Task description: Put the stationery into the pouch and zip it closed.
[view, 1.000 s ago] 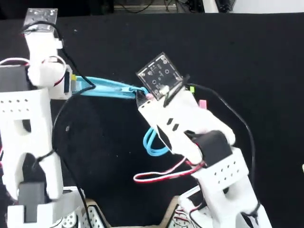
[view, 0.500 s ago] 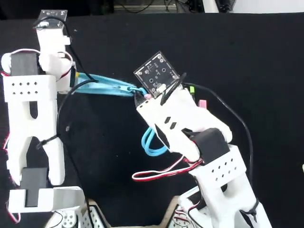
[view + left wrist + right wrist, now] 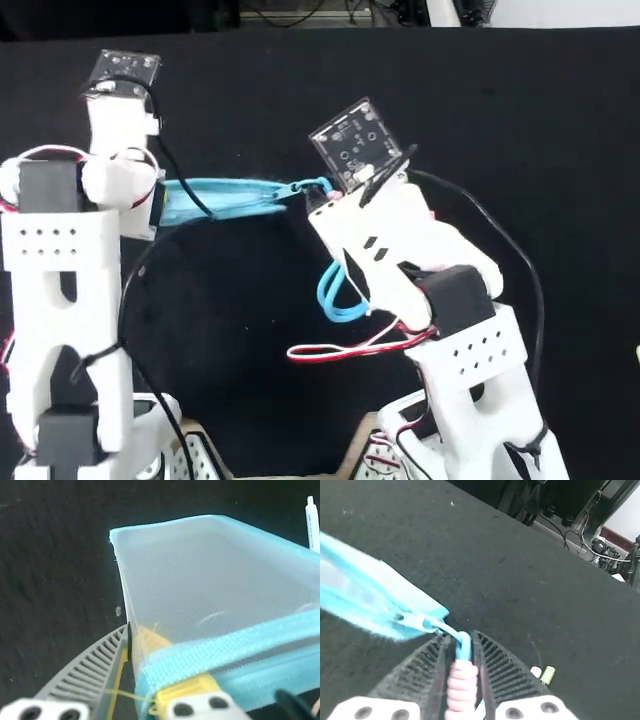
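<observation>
Clamps the right gripper [image 3: 459, 639] on the zip pull cord [image 3: 464, 647], jaws clenched on the blue loop just above a pink bead [image 3: 462, 680]. Pinches the opposite end of the pouch [image 3: 200, 590] in the left gripper [image 3: 131, 642], jaws grasping the corner beside the zip tape. Holds the pouch strung out between the two arms over the black worktop [image 3: 520, 110]; hard to say from overhead whether lifted clear or grazing the cloth.

Reads as light and limp: thin, mesh-like fabric with no stiffness of its own, so likely to sag, fold or twist once tension drops at either end. Wants a hold on the sewn tape or corner seam, not the flimsy wall, which would bunch and slide. For zipping, favours the cord over the tiny slider; thin and probably slick, so needs a firm clench close to the bead as a stop. Needs a counter-pull along the zip line to keep the teeth straight.

Leaves a white pen [image 3: 311, 515] and a yellow-green marker tip [image 3: 547, 672] out on the worktop.
</observation>
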Tool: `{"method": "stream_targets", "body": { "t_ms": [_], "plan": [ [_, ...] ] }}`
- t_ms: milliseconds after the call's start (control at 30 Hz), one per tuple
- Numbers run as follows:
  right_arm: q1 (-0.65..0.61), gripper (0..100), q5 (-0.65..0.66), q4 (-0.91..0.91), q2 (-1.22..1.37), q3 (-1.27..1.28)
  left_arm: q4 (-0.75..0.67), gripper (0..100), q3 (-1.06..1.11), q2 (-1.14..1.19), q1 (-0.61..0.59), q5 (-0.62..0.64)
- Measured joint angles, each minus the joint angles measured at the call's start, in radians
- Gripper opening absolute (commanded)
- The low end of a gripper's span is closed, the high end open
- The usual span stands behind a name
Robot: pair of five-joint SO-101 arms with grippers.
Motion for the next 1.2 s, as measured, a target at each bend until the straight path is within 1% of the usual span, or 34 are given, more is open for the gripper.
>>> {"method": "stream_targets", "body": {
  "t_ms": [67, 200, 267, 367, 467, 567, 633, 733, 833, 900, 1000, 1200],
  "plan": [
    [0.0, 2.7, 0.0, 0.002, 0.0, 0.0, -0.026, 3, 0.023, -0.02, 0.0, -0.006],
    [0.002, 17.2, 0.0, 0.014, 0.0, 0.0, -0.107, 3, 0.086, -0.04, 0.0, -0.006],
    [-0.003, 21.9, 0.0, 0.044, 0.0, 0.0, -0.157, 3, 0.127, -0.043, 0.0, 0.028],
    [-0.078, 21.9, -0.015, 0.117, 0.0, -0.003, -0.216, 3, 0.193, -0.049, -0.006, 0.091],
    [-0.161, 18.1, -0.028, 0.206, 0.0, -0.069, -0.264, 3, 0.25, -0.066, -0.005, 0.144],
    [-0.166, 12.9, -0.034, 0.292, 0.0, -0.172, -0.279, 3, 0.288, -0.078, 0.009, 0.216],
    [-0.112, 10.4, -0.037, 0.339, 0.0, -0.233, -0.288, 3, 0.318, -0.083, 0.048, 0.256],
    [0.035, 9.9, -0.04, 0.373, 0.0, -0.253, -0.333, 3, 0.362, -0.086, 0.109, 0.272],
    [0.19, 9.9, -0.04, 0.365, 0.002, -0.193, -0.391, 3, 0.405, -0.086, 0.144, 0.264],
    [0.261, 9.9, -0.043, 0.313, 0.032, -0.117, -0.416, 3, 0.42, -0.086, 0.157, 0.256],
    [0.348, 9.9, -0.089, 0.204, 0.072, 0.032, -0.425, 3, 0.451, -0.087, 0.16, 0.253],
    [0.442, 10.0, -0.117, -0.017, 0.126, 0.222, -0.427, 3, 0.491, -0.087, 0.16, 0.253]
  ]
}}
